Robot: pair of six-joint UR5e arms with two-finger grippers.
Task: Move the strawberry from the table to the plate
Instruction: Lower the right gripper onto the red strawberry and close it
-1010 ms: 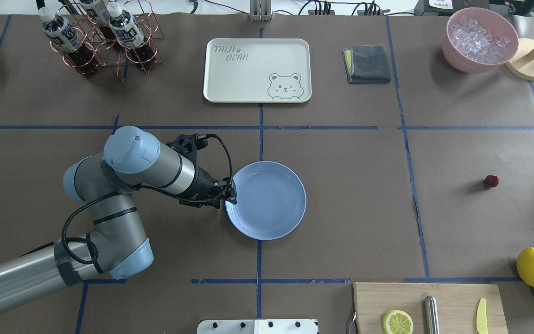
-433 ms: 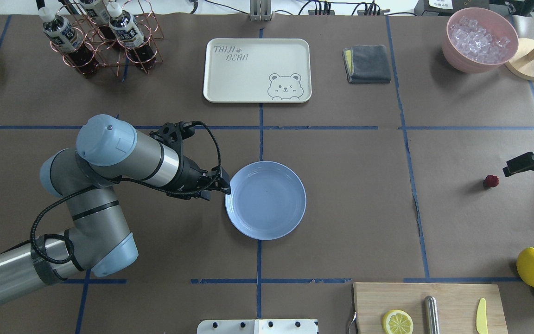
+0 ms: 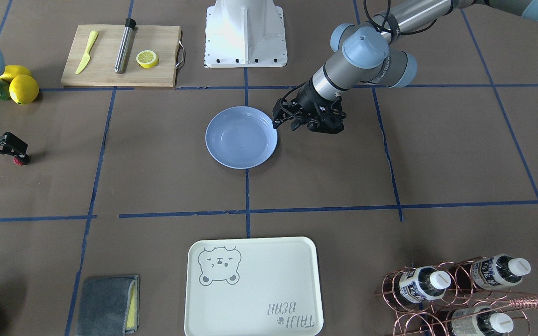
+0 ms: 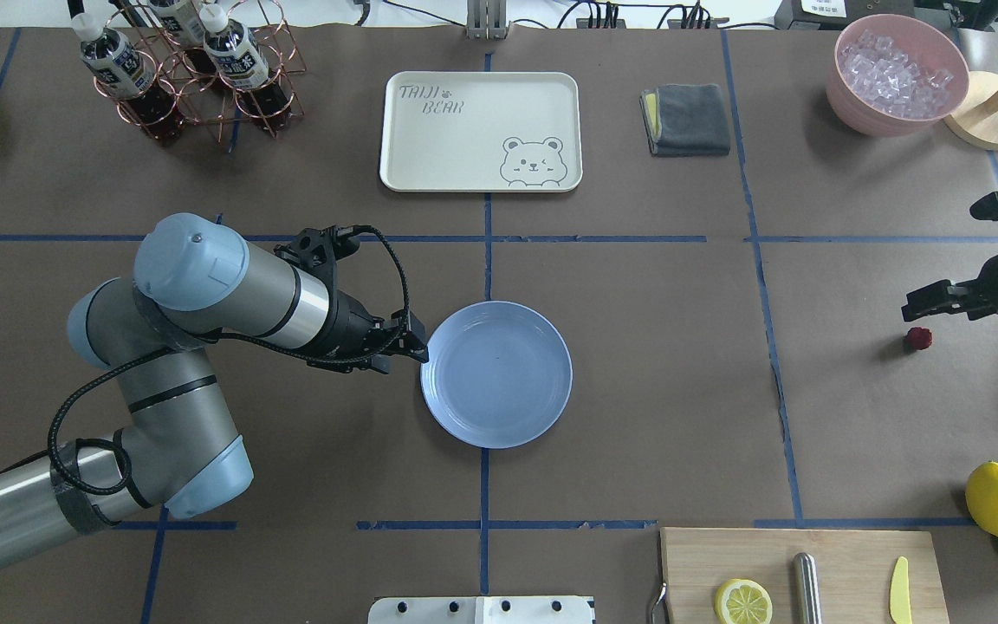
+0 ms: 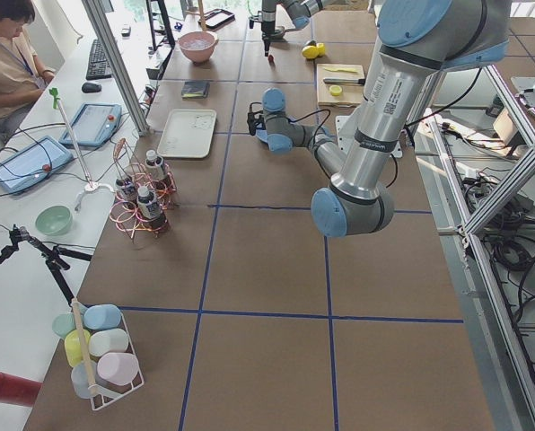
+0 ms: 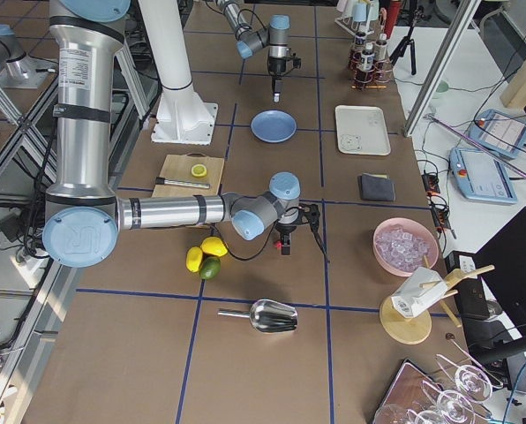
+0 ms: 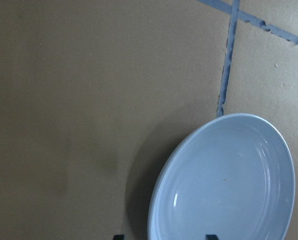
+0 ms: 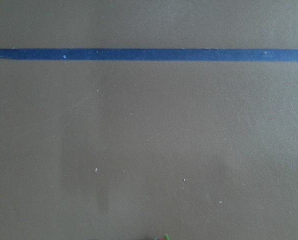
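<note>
The small dark-red strawberry lies on the brown table at the far right of the overhead view. My right gripper hovers just above and beside it. Its fingers look apart with nothing between them. In the right wrist view only a sliver of the strawberry shows at the bottom edge. The light-blue plate sits empty at the table's middle. My left gripper stands open just off the plate's left rim and holds nothing.
A cream bear tray, a grey cloth, a pink bowl of ice and a bottle rack line the far side. A cutting board with a lemon half, and whole lemons, sit at the near right.
My left gripper has risen a little at the plate's rim. My right arm has come in from the right edge to above the strawberry. Plate and strawberry have not moved.
</note>
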